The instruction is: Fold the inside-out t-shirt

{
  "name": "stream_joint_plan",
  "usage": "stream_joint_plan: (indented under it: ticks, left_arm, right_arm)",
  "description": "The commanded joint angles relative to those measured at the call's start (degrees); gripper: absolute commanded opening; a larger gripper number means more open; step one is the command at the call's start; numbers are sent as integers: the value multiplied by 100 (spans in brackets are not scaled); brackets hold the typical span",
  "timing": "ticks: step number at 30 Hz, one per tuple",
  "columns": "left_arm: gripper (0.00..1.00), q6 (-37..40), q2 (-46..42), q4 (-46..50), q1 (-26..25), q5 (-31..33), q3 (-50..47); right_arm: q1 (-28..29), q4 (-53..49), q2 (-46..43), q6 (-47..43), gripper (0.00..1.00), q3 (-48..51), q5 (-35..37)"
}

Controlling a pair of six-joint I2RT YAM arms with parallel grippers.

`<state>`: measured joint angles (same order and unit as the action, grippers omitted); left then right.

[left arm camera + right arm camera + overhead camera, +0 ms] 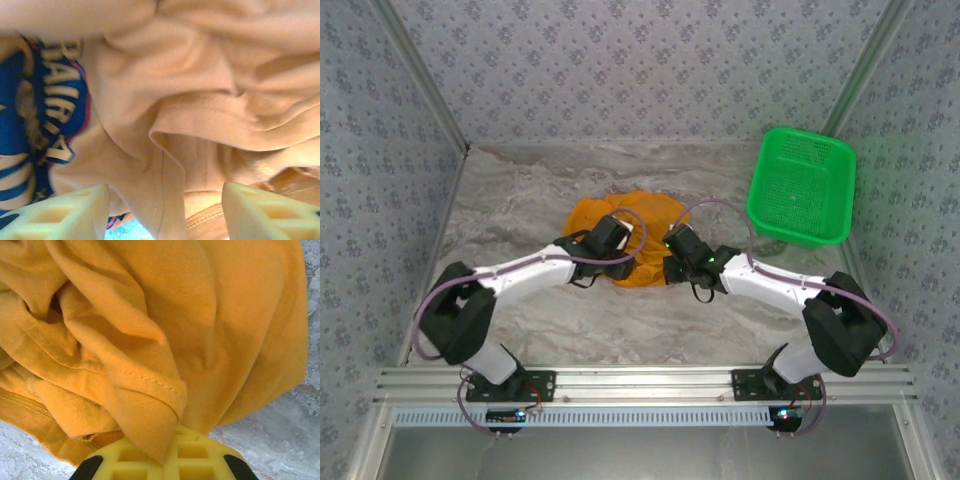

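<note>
The inside-out t-shirt (pixel 638 218) lies bunched in an orange-yellow heap at the table's middle. My left gripper (pixel 617 238) sits over its left part. In the left wrist view that gripper (pixel 165 217) is open, its pale fingers (pixel 67 215) wide apart, with a loose fold of the t-shirt (pixel 200 100) hanging between them and touching neither. A blue printed patch with pale letters (pixel 35 115) shows inside the cloth at the left. My right gripper (pixel 672 247) is at the heap's right edge. In its wrist view the gripper (pixel 170 452) is shut on a stitched hem fold of the t-shirt (pixel 150 340).
A green mesh basket (pixel 801 186) stands tilted at the back right, against the wall. Patterned walls close in the marbled table (pixel 520 200) on three sides. Bare tabletop lies to the left of the heap and in front of it.
</note>
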<state>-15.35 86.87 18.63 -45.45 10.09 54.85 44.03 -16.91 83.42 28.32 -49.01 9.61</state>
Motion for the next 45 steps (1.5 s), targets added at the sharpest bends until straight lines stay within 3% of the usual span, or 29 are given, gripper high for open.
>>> stream_joint_plan:
  ticks: [1,15,17,20,22,31,36,40,45]
  left_arm:
    - [58,-52,-369,-26,-254,551,55]
    - [53,-151,879,-581,-59,683,-104]
    - [44,-118,981,-737,12,638,-175]
    - [11,9,1031,-694,46,576,-170]
    - [0,23,838,-609,51,561,-180]
    - [0,-397,-997,-483,181,-53,-563]
    - [0,-1291,-1775,-905,950,-1449,-969]
    - [0,-1529,-1925,-1140,1588,-2157,-847]
    - [0,-913,-1146,-583,2159,-2225,634]
  right_arm:
    - [18,-39,30,60,0,-67,-54]
    - [9,85,38,183,0,15,-209]
    - [9,73,41,192,0,18,-206]
    - [-5,23,38,175,0,-8,-179]
    - [-15,-14,26,166,0,-20,-170]
    - [-78,-221,-270,89,0,-157,25]
    - [-95,-532,-698,-46,0,-516,530]
    - [-292,-277,-821,-338,0,-803,819]
    - [-1144,21,57,-726,0,-2273,121]
